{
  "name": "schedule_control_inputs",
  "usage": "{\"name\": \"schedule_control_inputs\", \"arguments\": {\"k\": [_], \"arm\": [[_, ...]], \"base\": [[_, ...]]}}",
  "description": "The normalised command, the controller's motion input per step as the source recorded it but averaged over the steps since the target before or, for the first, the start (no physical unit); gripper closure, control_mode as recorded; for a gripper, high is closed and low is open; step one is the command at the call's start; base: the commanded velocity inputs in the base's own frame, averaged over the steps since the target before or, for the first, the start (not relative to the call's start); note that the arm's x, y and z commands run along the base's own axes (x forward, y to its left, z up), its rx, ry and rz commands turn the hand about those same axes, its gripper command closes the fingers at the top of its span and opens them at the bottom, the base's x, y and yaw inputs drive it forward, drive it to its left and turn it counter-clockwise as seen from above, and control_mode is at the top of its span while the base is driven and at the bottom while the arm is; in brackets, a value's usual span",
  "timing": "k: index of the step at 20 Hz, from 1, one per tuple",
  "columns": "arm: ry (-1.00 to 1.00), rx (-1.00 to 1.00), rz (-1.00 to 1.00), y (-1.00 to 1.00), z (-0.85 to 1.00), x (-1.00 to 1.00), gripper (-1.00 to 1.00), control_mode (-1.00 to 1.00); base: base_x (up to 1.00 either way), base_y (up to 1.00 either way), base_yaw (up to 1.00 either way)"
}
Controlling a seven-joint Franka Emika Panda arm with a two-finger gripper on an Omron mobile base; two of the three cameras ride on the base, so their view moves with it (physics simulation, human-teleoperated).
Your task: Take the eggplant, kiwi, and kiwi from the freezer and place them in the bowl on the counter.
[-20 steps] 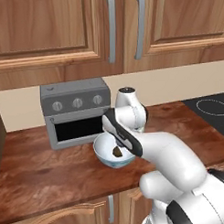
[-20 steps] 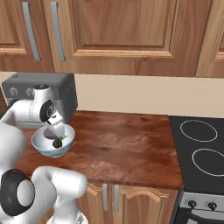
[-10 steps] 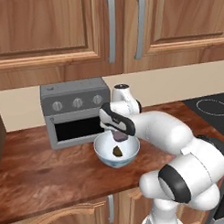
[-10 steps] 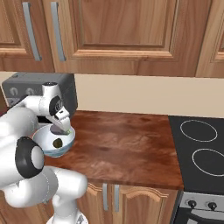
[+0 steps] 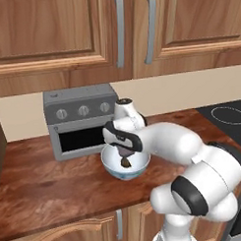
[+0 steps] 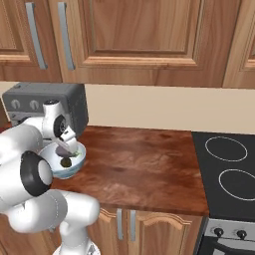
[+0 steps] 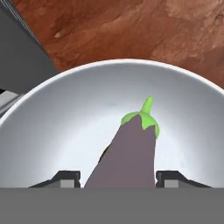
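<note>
Purple eggplant sits clamped in the part-closed gripper, stem down over the bowl on the bench; released high, it might bounce out.

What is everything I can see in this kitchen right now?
eggplant: 1, purple-grey with green cap, between the gripper's fingers, cap pointing down into the bowl
kiwi: 1 visible, olive-brown, in the bowl's bottom under the eggplant
bowl: 1, white inside, pale blue outside, on the counter in front of the toaster oven
counter: 1, reddish-brown wood, above the lower doors
toaster oven: 1, grey, three knobs, at the back of the counter
upper cabinets: wooden doors with metal bar handles, on the wall
lower cabinets: wooden doors, under the counter
stove: 1, black with ring burners, right of the counter
gripper: 1, dark fingers, over the bowl, closed on the eggplant
arm: 1, white with dark joints
</note>
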Motion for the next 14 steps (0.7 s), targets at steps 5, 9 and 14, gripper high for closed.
{"name": "schedule_control_inputs", "arguments": {"k": [5, 9, 14], "arm": [[-0.07, 0.00, 0.00, 0.00, 0.32, -0.34, -1.00, -1.00], [-0.14, 0.00, 0.00, 0.00, 0.61, -0.68, -1.00, -1.00], [-0.26, 0.00, 0.00, -0.15, 0.54, -0.91, -1.00, -1.00]], "base": [[0.00, 0.00, 0.00], [0.00, 0.00, 0.00], [0.00, 0.00, 0.00]]}}
